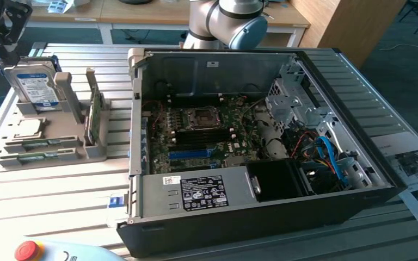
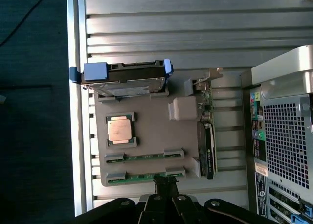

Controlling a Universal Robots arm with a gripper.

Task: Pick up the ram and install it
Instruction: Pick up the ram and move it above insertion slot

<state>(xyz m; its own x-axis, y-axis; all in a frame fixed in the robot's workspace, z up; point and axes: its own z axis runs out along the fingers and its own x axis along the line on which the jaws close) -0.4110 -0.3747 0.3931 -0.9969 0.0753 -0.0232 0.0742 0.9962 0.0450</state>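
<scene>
Hand [image 2: 166,181] of the arm, fingers pressed together and holding nothing, poised above a flat grey plastic parts holder [image 2: 146,136] on the slatted metal worktop [image 1: 49,201]. Nearest the fingertips lies the ram [image 2: 146,176], a long, narrow green circuit-board stick. It is seated in its own slot, apparently so that it cannot slide and its upper edge stays free for grasping. Just beyond it, a second, matching green stick [image 2: 144,156] sits in a parallel slot. Farther from the hand are a square copper-topped processor [image 2: 121,131] and a silver hard drive with a blue label [image 1: 35,87], standing upright. Beside these stands a broader green expansion card [image 1: 93,117], on edge. Well apart from the hand, the open black computer case [image 1: 267,217] lies on its side with the motherboard [image 1: 202,136] facing up, presumably for access from above.
</scene>
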